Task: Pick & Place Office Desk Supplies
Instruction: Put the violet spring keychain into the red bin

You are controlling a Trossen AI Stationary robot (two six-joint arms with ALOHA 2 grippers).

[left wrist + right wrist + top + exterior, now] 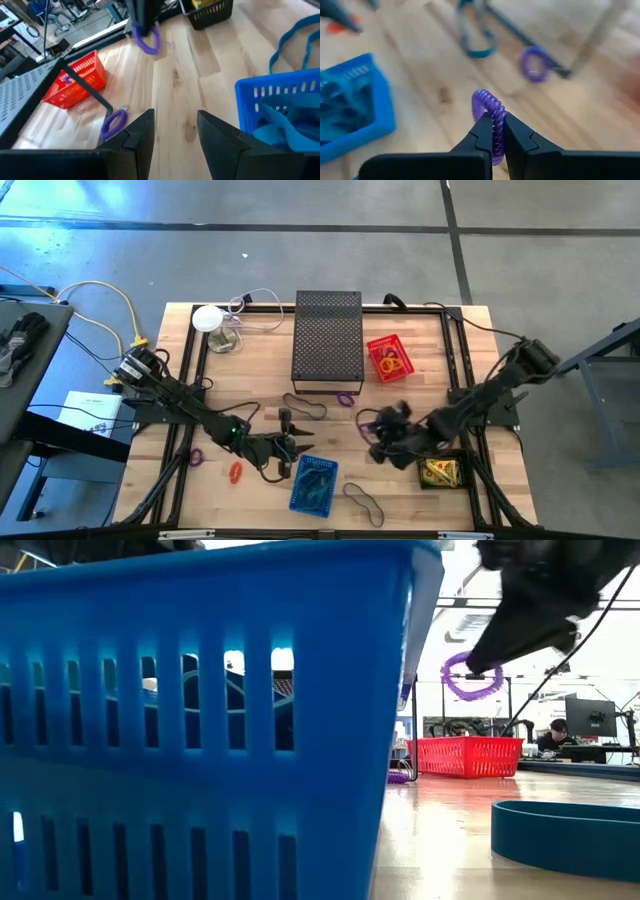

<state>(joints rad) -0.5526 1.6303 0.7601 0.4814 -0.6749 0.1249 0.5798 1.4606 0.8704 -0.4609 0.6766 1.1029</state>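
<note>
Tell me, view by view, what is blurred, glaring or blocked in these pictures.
High view: evenly lit, a pale glare patch on the floor at upper left. Low view: the blue basket fills the left and middle of the frame, bright room behind. Left wrist view: the purple coil far off is smeared. Right wrist view: the right gripper and its purple coil are sharp, the table behind is blurred.

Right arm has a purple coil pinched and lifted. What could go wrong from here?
The right gripper holds the purple coil only by a thin edge, so it may slip out mid-carry. The left gripper, open, sits close beside the blue basket; if the coil goes there, the arms could crowd each other.
</note>
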